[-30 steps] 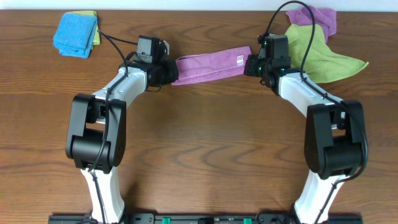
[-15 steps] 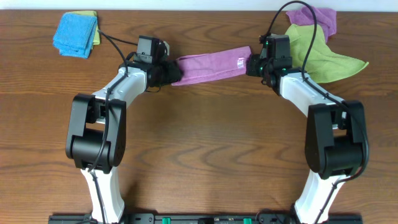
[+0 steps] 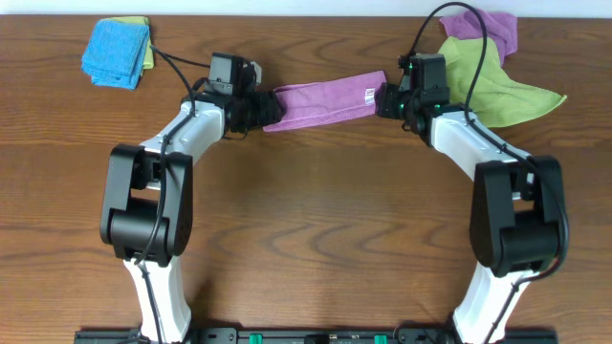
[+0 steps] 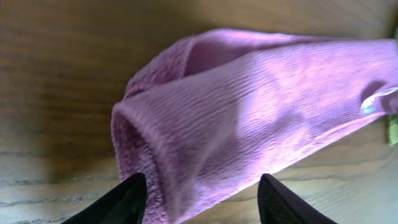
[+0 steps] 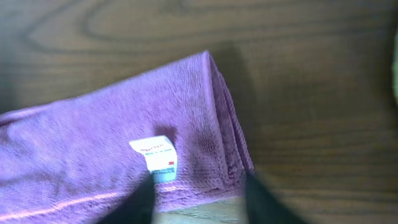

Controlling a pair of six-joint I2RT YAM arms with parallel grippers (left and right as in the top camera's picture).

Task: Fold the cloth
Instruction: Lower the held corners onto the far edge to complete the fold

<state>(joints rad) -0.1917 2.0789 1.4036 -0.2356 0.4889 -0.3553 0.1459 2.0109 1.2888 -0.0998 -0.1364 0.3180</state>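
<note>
The cloth (image 3: 325,98) lies folded into a long lilac strip on the wooden table, running between my two grippers, with its white tag (image 3: 369,94) near the right end. My left gripper (image 3: 263,110) stands at the strip's left end. In the left wrist view the jaws are wide apart, with the cloth's folded end (image 4: 249,106) resting between the fingertips (image 4: 121,202). My right gripper (image 3: 387,98) is at the tagged end. In the right wrist view the tag (image 5: 158,155) and cloth corner (image 5: 205,143) sit between blurred, parted fingers (image 5: 267,202), and the table shows between them.
A folded blue cloth (image 3: 115,53) lies on a lime-green one at the back left. At the back right, a spread lime-green cloth (image 3: 492,86) and another purple cloth (image 3: 483,27) lie just behind my right arm, whose cable loops over them.
Both grippers were shut on the strip's ends a second ago and now stand open. The strip has settled flat and stays in place, and the arms have barely shifted.
</note>
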